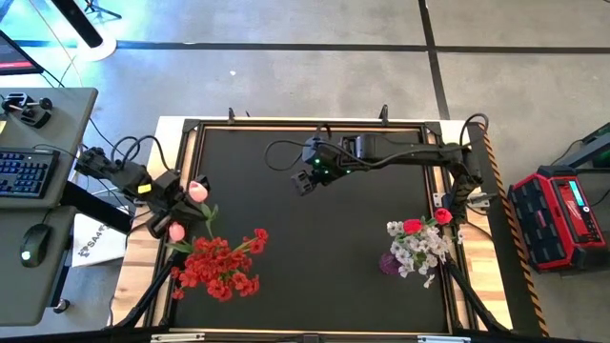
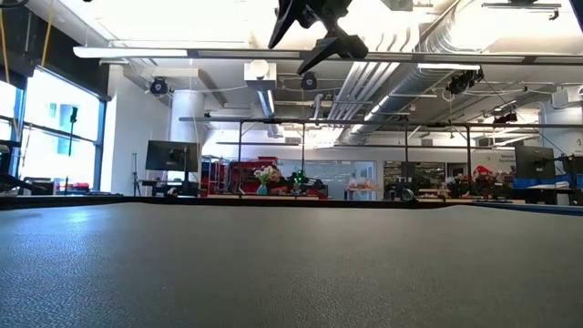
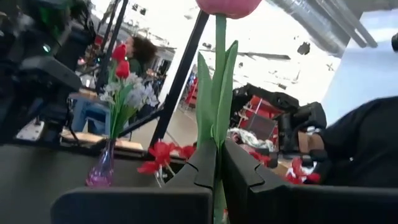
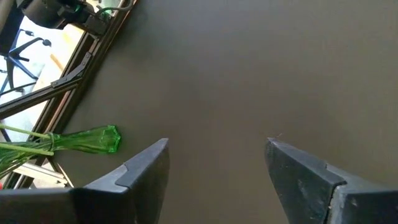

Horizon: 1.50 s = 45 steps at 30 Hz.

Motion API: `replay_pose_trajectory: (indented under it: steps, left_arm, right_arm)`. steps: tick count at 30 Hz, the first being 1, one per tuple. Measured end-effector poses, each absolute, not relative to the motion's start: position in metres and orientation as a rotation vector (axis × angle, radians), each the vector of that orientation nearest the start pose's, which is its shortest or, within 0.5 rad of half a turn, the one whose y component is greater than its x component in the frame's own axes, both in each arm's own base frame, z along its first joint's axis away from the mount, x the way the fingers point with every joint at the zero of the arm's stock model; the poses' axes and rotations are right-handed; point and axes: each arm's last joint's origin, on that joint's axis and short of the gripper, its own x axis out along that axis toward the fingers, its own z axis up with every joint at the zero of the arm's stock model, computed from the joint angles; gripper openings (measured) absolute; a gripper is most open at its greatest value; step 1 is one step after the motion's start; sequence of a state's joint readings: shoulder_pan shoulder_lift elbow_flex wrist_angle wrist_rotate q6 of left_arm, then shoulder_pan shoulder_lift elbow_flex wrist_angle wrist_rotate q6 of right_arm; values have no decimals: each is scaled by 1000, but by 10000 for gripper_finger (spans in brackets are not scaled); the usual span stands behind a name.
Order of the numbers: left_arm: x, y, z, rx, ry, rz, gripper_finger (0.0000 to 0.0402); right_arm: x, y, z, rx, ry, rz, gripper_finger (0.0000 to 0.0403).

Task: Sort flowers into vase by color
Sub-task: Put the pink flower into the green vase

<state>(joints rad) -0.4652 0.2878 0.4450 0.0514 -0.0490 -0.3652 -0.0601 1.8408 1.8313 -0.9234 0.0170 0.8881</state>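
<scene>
On the left side of the mat, my left gripper [image 1: 181, 205] is closed tight on the green stem of a pink tulip [image 1: 197, 190]. I pinch it low on the stem so the bud stands up above my fingers [image 3: 199, 165] and does not get squashed. Another pink bud [image 1: 176, 231] shows just beside that gripper. Next to it are the red flowers [image 1: 221, 263], their stems in a green vase [image 4: 93, 139] standing upright. I think the tulip must go with its own color, not with the red ones.

Near the middle, toward the back, my right gripper [image 1: 303, 181] hangs above the bare mat [image 1: 315, 248]. Its fingers [image 4: 140, 171] are spread wide and hold nothing, so it just waits.

Over on the right stands a purple vase [image 1: 389, 263] with white flowers [image 1: 419, 246] and some red buds [image 1: 413, 226] in it.
</scene>
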Motion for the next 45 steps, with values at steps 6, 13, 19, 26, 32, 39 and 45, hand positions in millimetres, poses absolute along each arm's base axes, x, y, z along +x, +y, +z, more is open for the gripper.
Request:
replay_pose_trajectory:
  steps: [6,13,19,26,32,39,45]
  left_arm:
    - [85,-42,290,-419,-58,-454,0]
    - [83,-40,300,-380,-114,-450,0]
    - [73,-35,317,-314,-69,-434,0]
    - [75,-37,318,-339,-28,-437,0]
    - [91,-45,304,-350,12,-445,0]
    - [102,-52,289,-321,59,-481,0]
    - [102,-55,285,-302,96,-575,14]
  right_arm:
    - [392,-25,337,832,853,-474,249]
    - [391,-27,337,835,860,-476,249]
    - [391,-27,337,835,861,-476,249]
    - [391,-27,337,838,860,-477,249]
    - [391,-27,337,843,860,-479,249]
    - [391,-26,337,845,870,-457,249]
    - [391,-23,337,806,890,-412,249]
